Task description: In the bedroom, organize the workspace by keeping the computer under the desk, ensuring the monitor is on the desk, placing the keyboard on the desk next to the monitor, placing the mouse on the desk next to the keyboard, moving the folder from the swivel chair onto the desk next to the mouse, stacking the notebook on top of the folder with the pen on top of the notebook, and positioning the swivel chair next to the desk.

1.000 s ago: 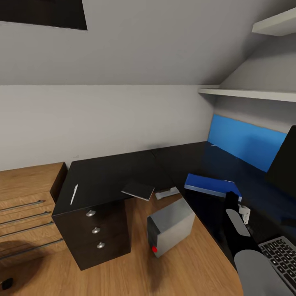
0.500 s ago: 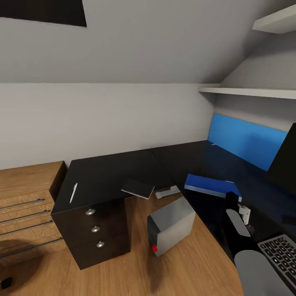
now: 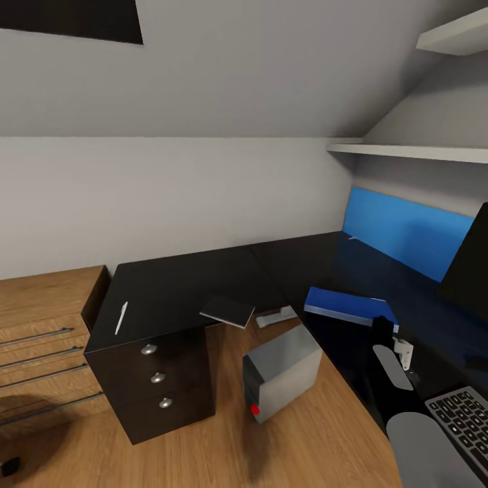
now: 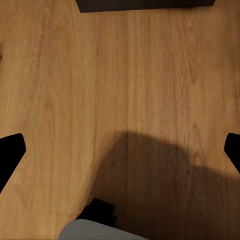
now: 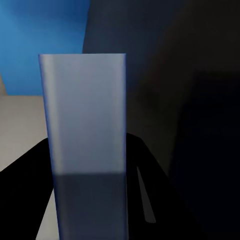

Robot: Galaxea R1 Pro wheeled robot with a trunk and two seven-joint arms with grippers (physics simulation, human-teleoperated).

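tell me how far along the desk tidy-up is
Done: keyboard on the desk, computer on the floor by it. In hand: right gripper shut on the folder, low over the desk. Left: notebook overhangs the edge; pen lies apart. Both still need stacking.

Blue folder [image 3: 349, 307] in right gripper, above desk [image 3: 183, 285]

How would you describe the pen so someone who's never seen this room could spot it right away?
Find the long black corner desk and follow it to its left end, above the drawers with round silver knobs. The pen lies there near the edge. It is a thin pale stick, unlike the flat dark notebook further right.
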